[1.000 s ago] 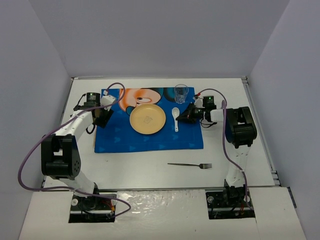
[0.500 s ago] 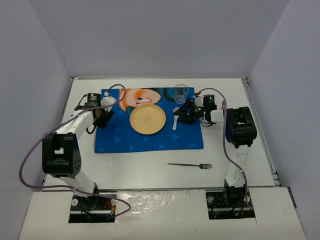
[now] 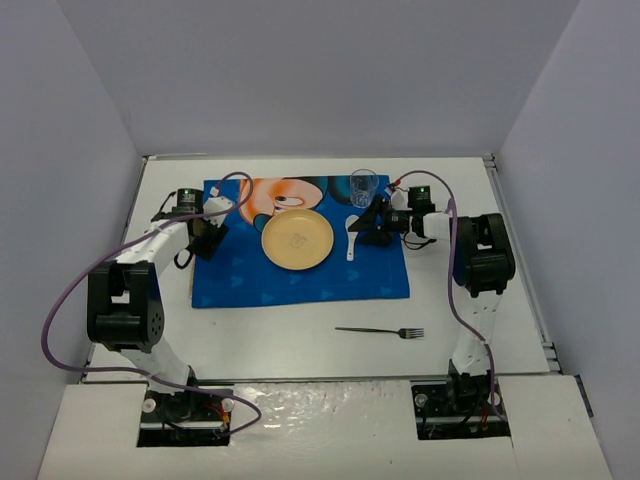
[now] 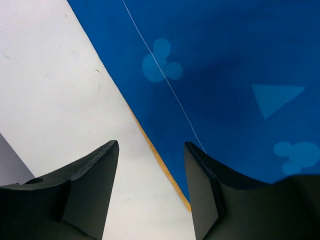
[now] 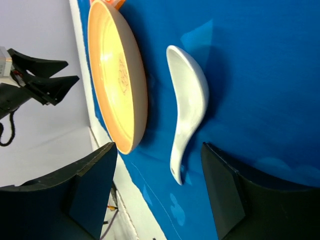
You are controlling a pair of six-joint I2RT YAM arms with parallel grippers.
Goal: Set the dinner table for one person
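Observation:
The white dinner table [image 3: 300, 345] carries a blue cartoon placemat [image 3: 300, 278]. On the mat lie a yellow plate [image 3: 297, 239], a white spoon [image 3: 351, 237] just right of it, and a clear glass [image 3: 363, 187] at the back. My right gripper [image 5: 159, 146] is open and hovers low over the mat. The spoon [image 5: 190, 100] lies loose ahead of its jaws, touching neither finger, beside the plate [image 5: 112, 75]. My left gripper [image 4: 150, 145] is open and empty, straddling the placemat's [image 4: 225, 65] left edge over the bare table [image 4: 60, 100].
A metal fork [image 3: 380, 330] lies on the white tabletop in front of the placemat, toward the right. Grey walls enclose the table on three sides. Both arm bases stand at the near edge.
My right gripper has gone from shut to open, and the spoon now lies free on the placemat beside the plate. The left arm has hardly moved.

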